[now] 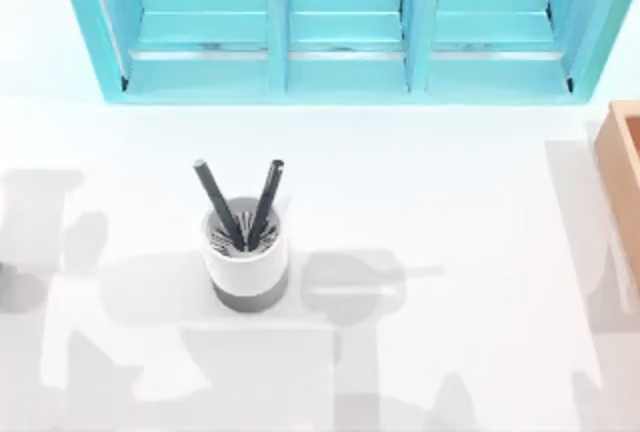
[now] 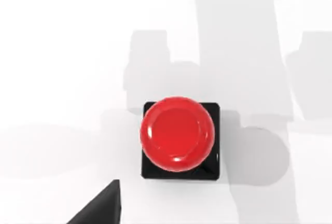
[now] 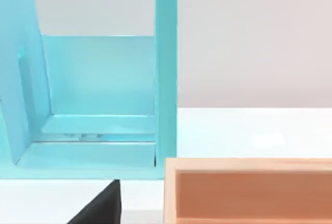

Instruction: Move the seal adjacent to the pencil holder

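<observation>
The pencil holder (image 1: 246,260) is a white cup with a grey bottom band. It stands upright left of the table's middle in the top view, with two dark pencils (image 1: 240,202) leaning out of it. The seal (image 2: 178,135), a glossy red knob on a black square block, stands upright on the white table straight below the left wrist camera. A black piece of my left gripper (image 2: 101,211) shows at the picture's edge, apart from the seal. A black piece of my right gripper (image 3: 101,206) shows in the right wrist view, near the box.
A turquoise shelf unit (image 1: 340,27) runs along the table's back edge and appears again as the shelf (image 3: 104,105) in the right wrist view. An orange-brown open box (image 1: 625,182) sits at the right edge, the same box (image 3: 249,190) lying close before the right wrist camera.
</observation>
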Robot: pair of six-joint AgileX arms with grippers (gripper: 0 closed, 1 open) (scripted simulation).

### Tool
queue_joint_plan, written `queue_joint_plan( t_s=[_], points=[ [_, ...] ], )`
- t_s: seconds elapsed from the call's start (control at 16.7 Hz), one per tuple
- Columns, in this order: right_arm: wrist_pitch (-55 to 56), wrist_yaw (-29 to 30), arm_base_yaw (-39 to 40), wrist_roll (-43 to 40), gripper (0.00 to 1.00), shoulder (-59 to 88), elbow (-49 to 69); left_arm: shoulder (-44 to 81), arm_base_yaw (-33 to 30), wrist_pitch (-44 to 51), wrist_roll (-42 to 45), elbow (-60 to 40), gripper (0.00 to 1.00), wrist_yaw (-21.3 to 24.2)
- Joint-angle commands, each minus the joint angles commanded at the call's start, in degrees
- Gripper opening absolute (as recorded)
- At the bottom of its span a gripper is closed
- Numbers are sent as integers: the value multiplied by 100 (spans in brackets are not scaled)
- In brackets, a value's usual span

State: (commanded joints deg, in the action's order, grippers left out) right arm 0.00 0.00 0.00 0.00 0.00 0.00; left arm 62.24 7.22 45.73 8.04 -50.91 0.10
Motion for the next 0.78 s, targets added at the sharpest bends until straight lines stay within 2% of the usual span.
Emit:
queue_joint_plan(
  t_s=[0.42, 0.6, 0.78],
  points=[
    [0, 0, 0, 0, 100, 0, 0, 2936, 354, 2172, 390, -2488, 100, -5],
    [0, 0, 0, 0, 100, 0, 0, 3580, 435, 2654, 480, -3084, 100, -7],
    [0, 0, 0, 0, 100, 0, 0, 3751, 456, 2780, 504, -3233, 100, -7]
  ],
)
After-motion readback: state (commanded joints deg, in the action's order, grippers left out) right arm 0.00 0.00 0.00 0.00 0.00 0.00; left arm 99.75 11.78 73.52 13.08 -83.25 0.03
